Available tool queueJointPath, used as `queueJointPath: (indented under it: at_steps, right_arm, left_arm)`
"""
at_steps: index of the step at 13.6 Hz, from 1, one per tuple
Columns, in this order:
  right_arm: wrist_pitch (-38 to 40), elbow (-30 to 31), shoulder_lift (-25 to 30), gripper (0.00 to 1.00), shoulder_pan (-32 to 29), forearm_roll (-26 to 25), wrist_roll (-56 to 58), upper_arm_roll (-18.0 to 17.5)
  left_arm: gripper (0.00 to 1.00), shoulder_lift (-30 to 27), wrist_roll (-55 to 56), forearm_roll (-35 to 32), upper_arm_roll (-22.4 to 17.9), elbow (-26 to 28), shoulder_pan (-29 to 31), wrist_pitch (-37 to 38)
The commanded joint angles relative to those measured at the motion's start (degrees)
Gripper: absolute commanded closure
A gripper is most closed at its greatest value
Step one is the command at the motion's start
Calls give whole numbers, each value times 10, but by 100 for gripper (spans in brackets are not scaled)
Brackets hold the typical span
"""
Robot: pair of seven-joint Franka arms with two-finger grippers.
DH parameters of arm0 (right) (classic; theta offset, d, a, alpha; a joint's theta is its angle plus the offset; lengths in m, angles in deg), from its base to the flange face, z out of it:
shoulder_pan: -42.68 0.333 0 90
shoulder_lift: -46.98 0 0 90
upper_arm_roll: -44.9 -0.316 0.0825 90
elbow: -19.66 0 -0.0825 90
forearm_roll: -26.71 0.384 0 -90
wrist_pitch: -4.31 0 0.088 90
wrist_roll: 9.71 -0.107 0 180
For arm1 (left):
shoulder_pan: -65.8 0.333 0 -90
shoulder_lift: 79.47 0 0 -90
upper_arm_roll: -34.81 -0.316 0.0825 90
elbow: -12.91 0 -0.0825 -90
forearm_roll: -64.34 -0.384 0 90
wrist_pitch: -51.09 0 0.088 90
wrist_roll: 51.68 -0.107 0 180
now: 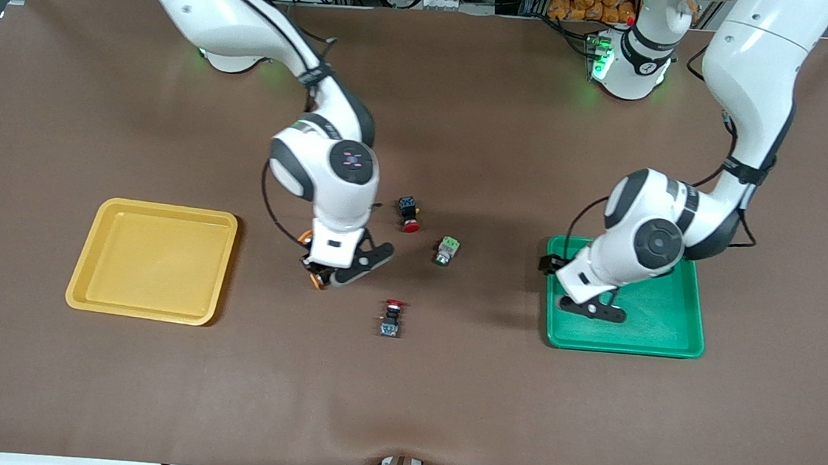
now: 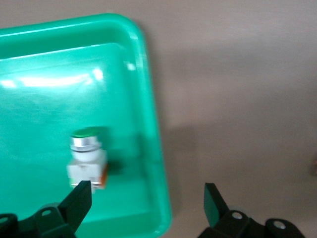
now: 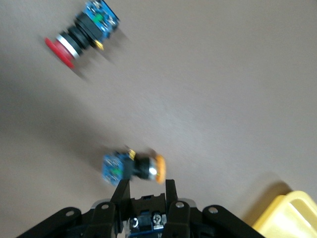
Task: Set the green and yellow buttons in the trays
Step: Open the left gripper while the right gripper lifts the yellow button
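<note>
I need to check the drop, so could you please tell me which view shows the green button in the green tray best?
The left wrist view: the green button lies in the green tray, by the open left gripper. The front view hides it under that gripper; the right wrist view misses it.

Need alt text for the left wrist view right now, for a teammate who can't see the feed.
A green button with a whitish body lies on its side inside the green tray, near one rounded corner. The left gripper is open above the tray's rim, one of its dark fingers just beside the button and the other over the brown table outside the tray.
</note>
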Motion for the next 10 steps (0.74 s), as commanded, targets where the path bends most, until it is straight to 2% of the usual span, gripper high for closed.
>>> queueJointPath:
  at_steps: [1, 4, 6, 8, 10]
  right_arm:
    - [-7, 74, 57, 100, -124, -2, 69, -96]
    - [-8, 113, 67, 100, -288, -2, 153, -228]
    - [-8, 132, 65, 100, -383, -2, 208, -300]
    - [-8, 145, 64, 100, -442, -2, 249, -342]
    - [-8, 149, 64, 100, -457, -2, 259, -350]
  left_arm:
    - [0, -14, 9, -7, 25, 9, -2, 2]
    - [0, -9, 10, -7, 48, 4, -10, -13]
    - [0, -2, 9, -10, 52, -8, -25, -13]
    - [0, 7, 22, -11, 51, -26, -63, -12]
    - [0, 19, 25, -15, 52, -43, -76, -16]
